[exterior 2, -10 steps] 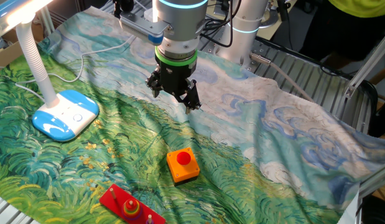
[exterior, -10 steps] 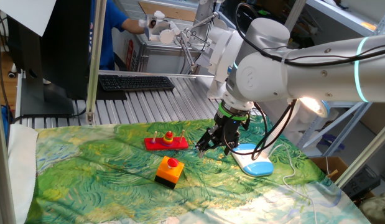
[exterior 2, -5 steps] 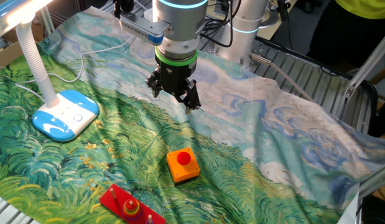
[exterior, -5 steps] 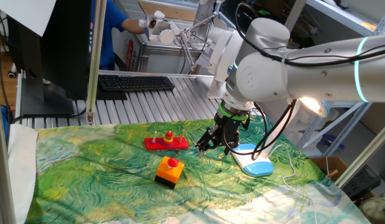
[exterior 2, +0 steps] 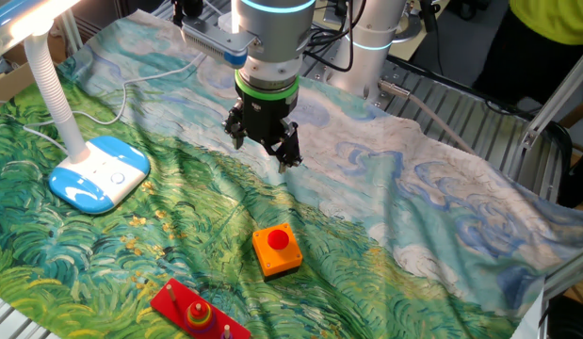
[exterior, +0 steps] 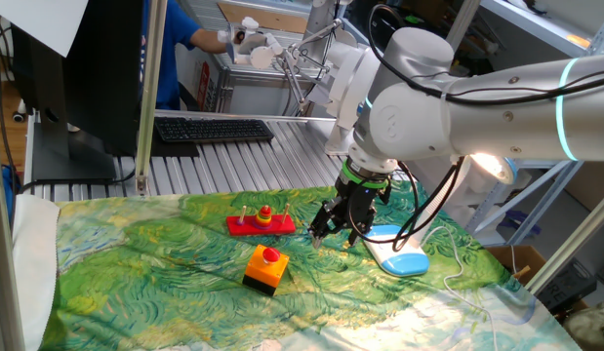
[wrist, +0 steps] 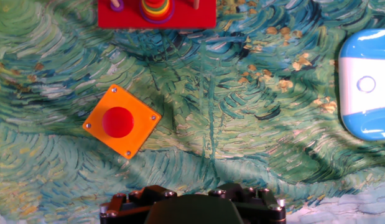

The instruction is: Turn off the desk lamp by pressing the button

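Note:
The desk lamp stands lit on the painted cloth. Its oval white base with the light-blue rim is just right of my gripper. In the other fixed view the base lies left of the gripper, its bendy neck rising at the left edge. The hand view shows the base's edge at far right, with the small round button on it. The gripper hangs above the cloth, apart from the lamp. Its two fingers stand spread with a gap and hold nothing. Its body and fingers show in the hand view.
An orange-yellow box with a red knob sits in front of the gripper, also in the hand view. A red ring-stack toy lies beyond it. The lamp's cord runs across the cloth. A metal frame post stands at the left.

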Robot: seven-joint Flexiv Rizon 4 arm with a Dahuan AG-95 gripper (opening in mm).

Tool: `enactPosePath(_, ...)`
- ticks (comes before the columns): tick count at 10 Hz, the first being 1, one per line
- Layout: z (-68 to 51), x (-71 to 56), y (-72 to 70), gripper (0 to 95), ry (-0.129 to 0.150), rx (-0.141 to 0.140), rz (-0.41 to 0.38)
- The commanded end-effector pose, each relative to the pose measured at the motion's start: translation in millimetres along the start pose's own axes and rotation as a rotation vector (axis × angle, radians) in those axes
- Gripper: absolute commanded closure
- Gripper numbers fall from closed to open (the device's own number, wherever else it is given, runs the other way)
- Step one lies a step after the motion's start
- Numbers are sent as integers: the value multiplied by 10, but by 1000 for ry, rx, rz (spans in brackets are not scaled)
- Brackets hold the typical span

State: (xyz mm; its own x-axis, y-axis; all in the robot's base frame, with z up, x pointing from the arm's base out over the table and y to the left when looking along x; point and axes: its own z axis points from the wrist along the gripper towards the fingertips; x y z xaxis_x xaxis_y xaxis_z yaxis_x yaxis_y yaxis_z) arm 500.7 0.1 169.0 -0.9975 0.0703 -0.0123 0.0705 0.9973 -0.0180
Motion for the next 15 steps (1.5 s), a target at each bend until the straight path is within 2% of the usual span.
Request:
enactPosePath(1,-1,1,-10,950,-19,19,73)
enactPosePath(3,3,-1,-9,950,-34,16,86)
enactPosePath(15,9,-3,-7,950,-33,17,96)
